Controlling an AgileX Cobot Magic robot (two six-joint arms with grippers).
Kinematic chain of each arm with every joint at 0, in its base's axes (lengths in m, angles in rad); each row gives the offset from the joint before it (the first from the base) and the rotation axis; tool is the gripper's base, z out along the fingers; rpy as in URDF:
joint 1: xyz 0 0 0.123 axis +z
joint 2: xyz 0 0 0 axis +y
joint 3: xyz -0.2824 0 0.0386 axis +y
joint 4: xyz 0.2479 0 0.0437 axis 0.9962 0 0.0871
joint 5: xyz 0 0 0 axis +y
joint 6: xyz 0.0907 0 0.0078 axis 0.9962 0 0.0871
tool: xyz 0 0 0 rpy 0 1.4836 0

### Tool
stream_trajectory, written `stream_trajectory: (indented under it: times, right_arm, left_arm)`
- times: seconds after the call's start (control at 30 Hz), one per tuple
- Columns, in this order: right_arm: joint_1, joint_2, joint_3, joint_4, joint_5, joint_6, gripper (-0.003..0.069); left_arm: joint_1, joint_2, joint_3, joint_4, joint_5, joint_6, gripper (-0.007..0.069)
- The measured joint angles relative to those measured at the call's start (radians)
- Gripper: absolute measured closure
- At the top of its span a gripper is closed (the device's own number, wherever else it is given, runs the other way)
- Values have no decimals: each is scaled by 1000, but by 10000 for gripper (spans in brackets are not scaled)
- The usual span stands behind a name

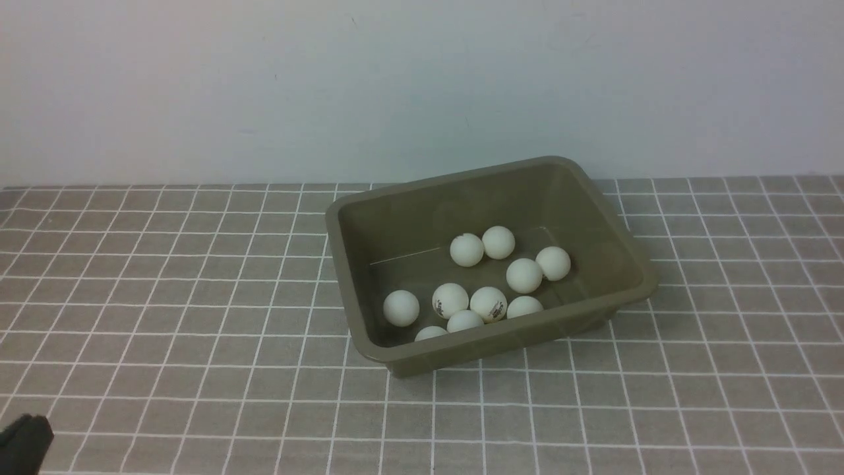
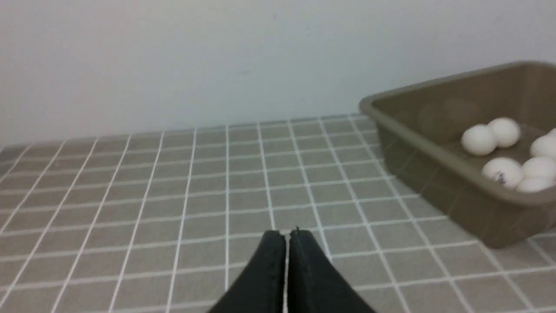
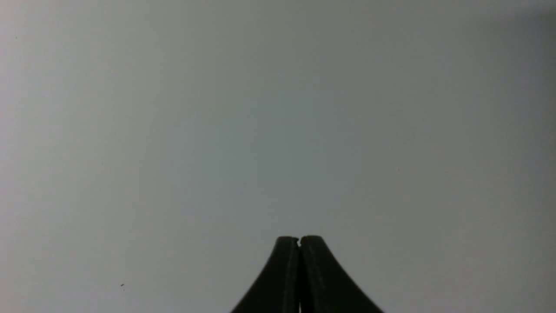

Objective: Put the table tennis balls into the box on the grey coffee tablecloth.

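The olive-brown box stands on the grey coffee tablecloth, right of centre. Several white table tennis balls lie inside it, some with dark logos. No ball shows on the cloth outside the box. The box and some balls also show in the left wrist view. My left gripper is shut and empty, well above the cloth, well away from the box; only a dark corner of it shows in the front view. My right gripper is shut and empty, facing a plain grey wall.
A plain pale wall runs along the far edge of the cloth, just behind the box. Bare gridded cloth lies to the left of the box and in front of it.
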Motion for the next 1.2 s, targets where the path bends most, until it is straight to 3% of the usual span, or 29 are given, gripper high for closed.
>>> stream_trajectory:
  times: [0.2,1.2]
  right_arm:
    - [0,0,1,0,-1,0,673]
    - [0,0,11,-3,-8,-13,673]
  left_arm:
    - [46,-18,45,0,90,50,629]
    - [49,-18,45,0,94,57,629]
